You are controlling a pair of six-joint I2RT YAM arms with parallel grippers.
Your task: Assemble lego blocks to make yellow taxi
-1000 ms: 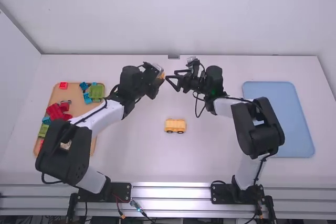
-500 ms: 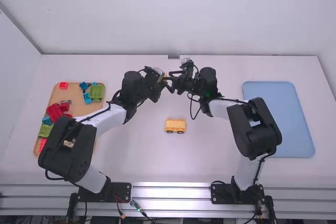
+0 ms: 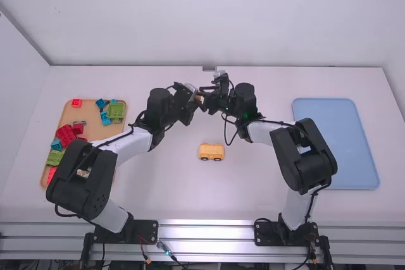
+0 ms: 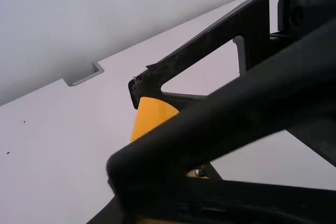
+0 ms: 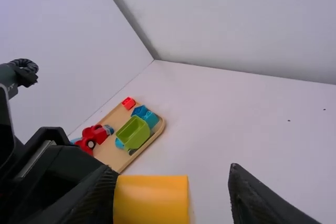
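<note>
Since the earlier high views, your right pincer (image 3: 203,98) has come left to the yellow block (image 5: 151,201), and your left pincer (image 3: 193,97) has shifted slightly right. The yellow car base (image 3: 211,151) hasn't moved.

Right pincer: open, its fingers (image 5: 251,198) well apart on either side of the block. In the right wrist view one finger is right by the block, the other has a gap to it. Not gripping yet, as far as you can see.

Left pincer: closed on the yellow block, holding it up off the white surface (image 3: 158,188), between the two arms.

The car base is wheels down on the surface, nearer the arm bases than the pincers are.

Tan tray (image 3: 93,132) on your left: red block (image 3: 76,102), green block (image 3: 116,111), blue block (image 3: 101,103), plus more red, green and blue pieces. Blue tray (image 3: 335,143) lies flat on your right.
</note>
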